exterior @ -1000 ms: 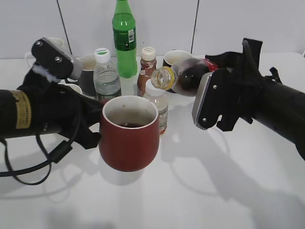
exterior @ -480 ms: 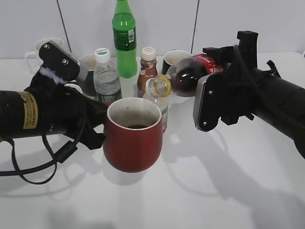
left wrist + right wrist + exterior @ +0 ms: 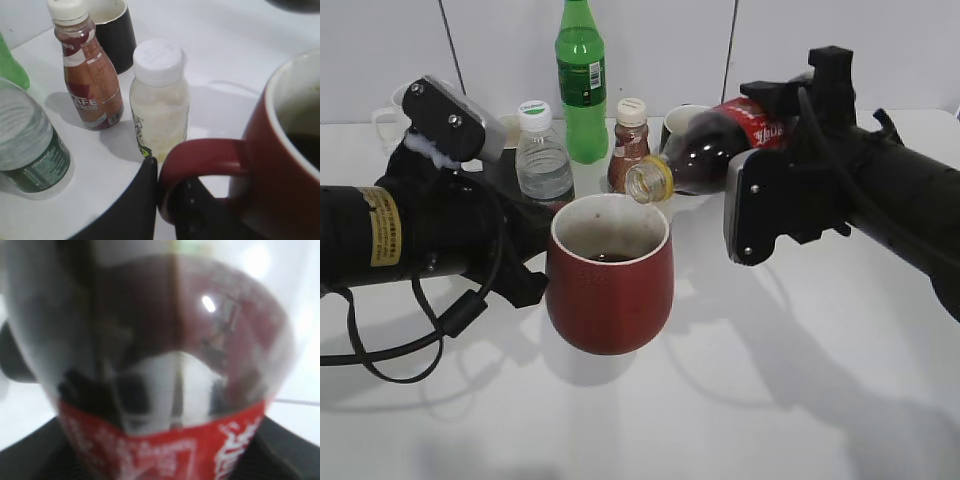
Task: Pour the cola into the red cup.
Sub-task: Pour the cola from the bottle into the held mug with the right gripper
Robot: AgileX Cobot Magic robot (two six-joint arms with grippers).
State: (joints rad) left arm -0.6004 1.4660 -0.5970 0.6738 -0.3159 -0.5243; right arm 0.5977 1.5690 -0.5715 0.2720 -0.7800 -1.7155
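Observation:
The red cup [image 3: 610, 285] is held up off the table with dark liquid in its bottom. My left gripper [image 3: 167, 200] is shut on its handle [image 3: 200, 155], at the cup's left in the exterior view [image 3: 525, 275]. The cola bottle [image 3: 705, 155] lies tilted, its open mouth with the yellow neck ring [image 3: 648, 180] just above the cup's far rim. My right gripper [image 3: 770, 130] is shut on the bottle's red-labelled body, which fills the right wrist view [image 3: 160, 365]. The fingertips there are hidden.
Behind the cup stand a green bottle [image 3: 581, 85], a clear water bottle [image 3: 542, 155], a small brown bottle with a cream cap [image 3: 628, 145], a pale white-capped bottle [image 3: 159, 100] and black mugs [image 3: 112, 30]. White table [image 3: 800, 400] in front.
The cup has shifted right. The cola bottle has tipped further, its base rising and its mouth coming over the cup's rim.

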